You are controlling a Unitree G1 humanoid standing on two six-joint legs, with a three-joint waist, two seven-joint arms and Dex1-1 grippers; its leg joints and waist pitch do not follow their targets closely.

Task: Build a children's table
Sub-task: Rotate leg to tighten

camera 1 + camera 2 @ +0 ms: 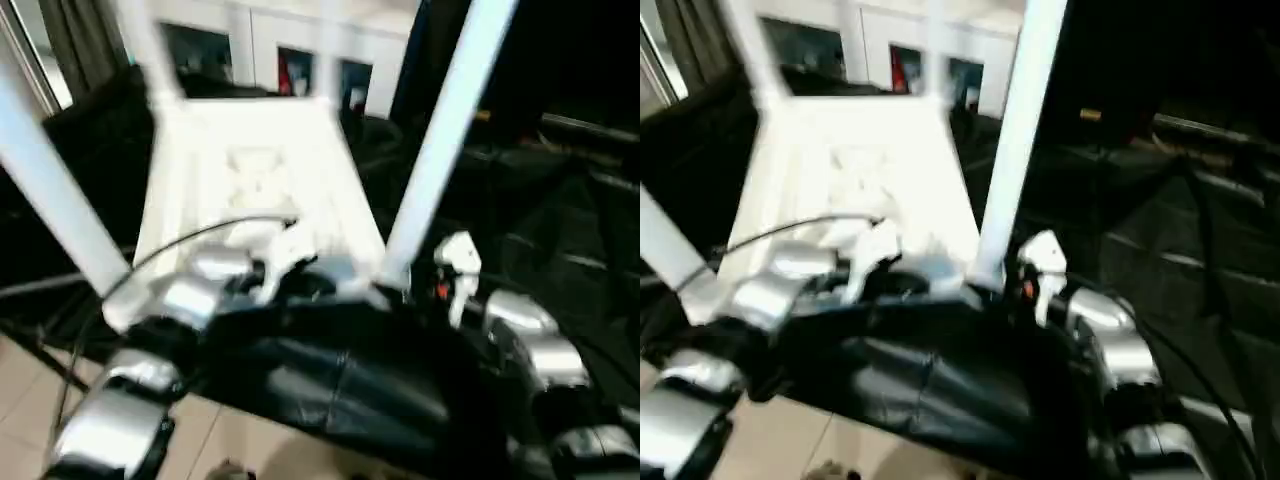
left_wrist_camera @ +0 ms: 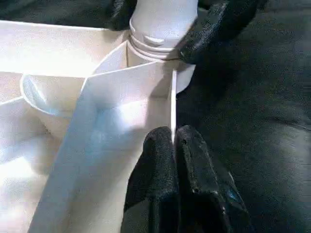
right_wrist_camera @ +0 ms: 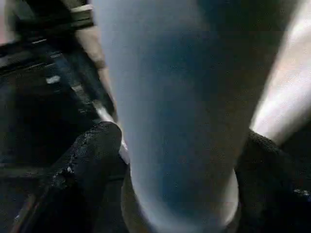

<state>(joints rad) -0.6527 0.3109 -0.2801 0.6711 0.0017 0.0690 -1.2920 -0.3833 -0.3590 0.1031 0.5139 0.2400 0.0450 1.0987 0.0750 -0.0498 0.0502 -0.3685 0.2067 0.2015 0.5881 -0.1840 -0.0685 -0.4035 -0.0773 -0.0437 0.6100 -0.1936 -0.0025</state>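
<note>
The white children's table top (image 1: 250,170) lies upside down on black cloth, its ribbed underside facing up. Legs stand in all four corners. My left gripper (image 2: 173,136) is shut on the thin side wall (image 2: 136,97) of the top, near the near-right corner socket (image 2: 155,63). My right gripper (image 3: 180,145) is shut on the base of the near-right leg (image 3: 170,97), one black finger (image 3: 92,150) on each side. Its fingers (image 2: 218,24) also appear in the left wrist view, clasping the leg base (image 2: 163,19).
The black cloth (image 1: 330,380) covers the work surface and hangs over its near edge above a tiled floor (image 1: 230,440). A white glass-door cabinet (image 1: 280,50) stands behind. A thin cable (image 1: 200,235) arcs over my left forearm (image 1: 180,295).
</note>
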